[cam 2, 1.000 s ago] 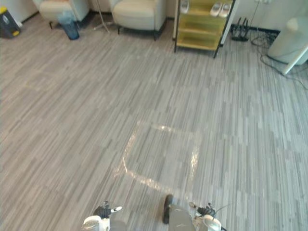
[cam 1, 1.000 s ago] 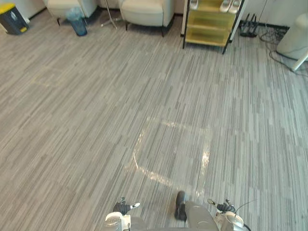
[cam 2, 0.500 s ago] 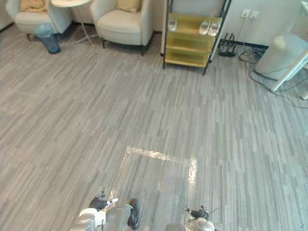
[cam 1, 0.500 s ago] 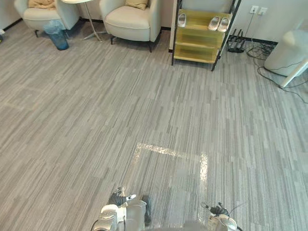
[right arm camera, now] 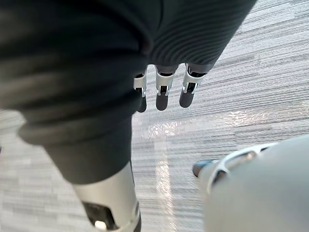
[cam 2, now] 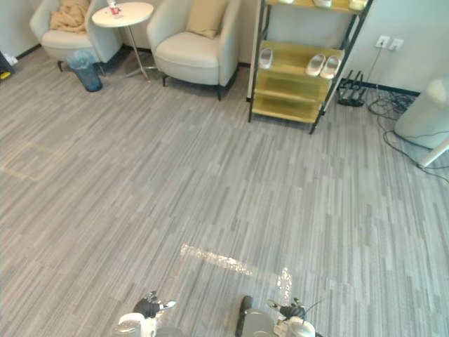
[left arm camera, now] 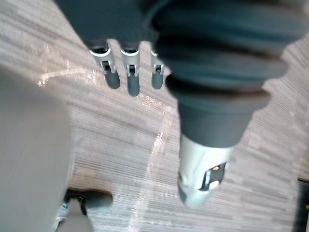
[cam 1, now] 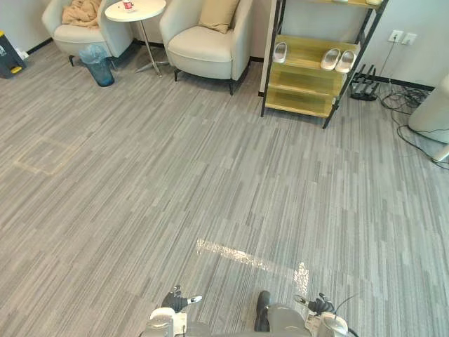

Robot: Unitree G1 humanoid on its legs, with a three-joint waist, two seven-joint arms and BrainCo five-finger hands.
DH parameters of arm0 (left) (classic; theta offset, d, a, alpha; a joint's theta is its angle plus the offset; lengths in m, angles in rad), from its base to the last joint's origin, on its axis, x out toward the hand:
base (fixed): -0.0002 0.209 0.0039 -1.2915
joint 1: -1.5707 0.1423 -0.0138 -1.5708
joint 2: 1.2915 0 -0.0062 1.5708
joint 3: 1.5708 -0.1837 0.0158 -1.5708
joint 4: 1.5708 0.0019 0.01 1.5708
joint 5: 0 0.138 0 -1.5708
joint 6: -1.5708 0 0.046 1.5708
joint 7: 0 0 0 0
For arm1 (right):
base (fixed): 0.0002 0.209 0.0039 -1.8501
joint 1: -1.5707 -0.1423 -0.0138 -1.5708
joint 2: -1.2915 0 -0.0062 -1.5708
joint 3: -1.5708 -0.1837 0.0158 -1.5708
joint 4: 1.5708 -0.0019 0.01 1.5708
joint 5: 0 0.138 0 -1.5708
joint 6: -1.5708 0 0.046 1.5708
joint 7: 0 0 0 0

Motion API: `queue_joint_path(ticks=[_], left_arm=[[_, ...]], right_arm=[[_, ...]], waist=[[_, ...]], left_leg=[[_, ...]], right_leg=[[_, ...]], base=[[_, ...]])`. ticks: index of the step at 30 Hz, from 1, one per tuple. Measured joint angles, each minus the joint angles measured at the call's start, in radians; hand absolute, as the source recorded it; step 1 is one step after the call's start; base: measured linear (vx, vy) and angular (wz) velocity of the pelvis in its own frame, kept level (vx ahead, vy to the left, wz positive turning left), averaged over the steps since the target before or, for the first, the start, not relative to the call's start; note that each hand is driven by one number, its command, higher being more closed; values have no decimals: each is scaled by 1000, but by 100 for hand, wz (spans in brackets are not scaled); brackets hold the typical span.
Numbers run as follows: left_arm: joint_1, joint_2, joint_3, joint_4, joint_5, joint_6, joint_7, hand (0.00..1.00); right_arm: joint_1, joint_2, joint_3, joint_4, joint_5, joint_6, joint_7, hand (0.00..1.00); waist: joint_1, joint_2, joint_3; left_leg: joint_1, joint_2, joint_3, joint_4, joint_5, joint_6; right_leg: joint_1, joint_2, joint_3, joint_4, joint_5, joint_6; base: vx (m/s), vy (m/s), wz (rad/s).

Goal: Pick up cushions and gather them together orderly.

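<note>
A tan cushion (cam 1: 217, 12) leans upright against the back of the nearer cream armchair (cam 1: 203, 50) at the far side of the room. A crumpled tan cloth or cushion (cam 1: 81, 11) lies on the second armchair (cam 1: 77, 35) further left. My left hand (left arm camera: 116, 24) hangs low over the grey carpet, its fingers (left arm camera: 128, 75) straight and holding nothing. My right hand (right arm camera: 164, 29) hangs the same way, with relaxed fingers (right arm camera: 161, 94) and nothing in it. Both hands are far from the chairs.
A round white side table (cam 1: 135, 10) stands between the armchairs, with a blue bin (cam 1: 98, 64) beside it. A yellow shoe rack (cam 1: 309, 77) with white slippers (cam 1: 337, 60) stands right of the chairs. Cables (cam 1: 400, 105) and a white appliance (cam 1: 431, 112) lie at far right.
The camera has shifted, bringing the armchairs, cushions and side table more fully into view. Both hands still hang down with nothing in them.
</note>
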Motion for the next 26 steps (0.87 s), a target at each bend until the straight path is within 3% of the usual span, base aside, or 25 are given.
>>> queue_joint_path(ticks=[2,3,5,7,8,11,14,26], left_arm=[[3,-3,5,-14,-1,-1,2,0],[3,-3,3,-16,-1,-1,2,0],[1,-4,-5,-21,-1,-1,2,0],[3,-5,-11,-21,-3,-1,1,0],[5,-6,-14,-22,-10,-2,1,0],[1,15,-32,-6,-20,-1,-1,0],[2,19,-35,-4,-20,0,-1,0],[19,23,-37,15,-20,0,-1,0]], right_arm=[[6,2,1,0,8,0,-8,0],[8,2,1,0,10,0,-11,0],[-10,4,1,-4,26,-2,-15,0],[-9,2,1,1,25,-1,-15,0],[-6,3,2,4,25,0,-16,0],[11,11,2,3,22,1,-15,0],[30,24,-16,3,19,2,-15,0],[37,22,-17,7,13,2,-6,0]], waist=[[16,-1,3],[20,-2,4],[28,1,3],[31,7,0],[36,11,-2],[33,-25,-12],[34,-40,-20],[35,-31,-45]], left_leg=[[-63,46,51,137,-26,17],[-72,44,60,132,-35,23],[-106,-13,56,-40,-54,30],[-95,-84,-50,-271,-14,17],[-78,-99,-74,-299,59,29],[-43,-130,-29,-327,50,55],[-3,-163,-28,-370,52,60],[42,-171,-35,-439,62,78]], right_leg=[[76,21,-15,-36,-6,-8],[88,21,-14,-43,-8,-6],[112,16,25,-71,-14,5],[110,13,61,-65,-21,24],[104,17,85,-60,-24,32],[112,-12,131,-56,-34,59],[133,-41,144,-72,-44,75],[149,-36,176,-104,-43,74]], base=[[223,-133,12],[212,-73,-15],[173,38,-39],[174,132,-52],[195,144,-56],[203,104,-32],[177,106,-10],[33,-5,-2]])
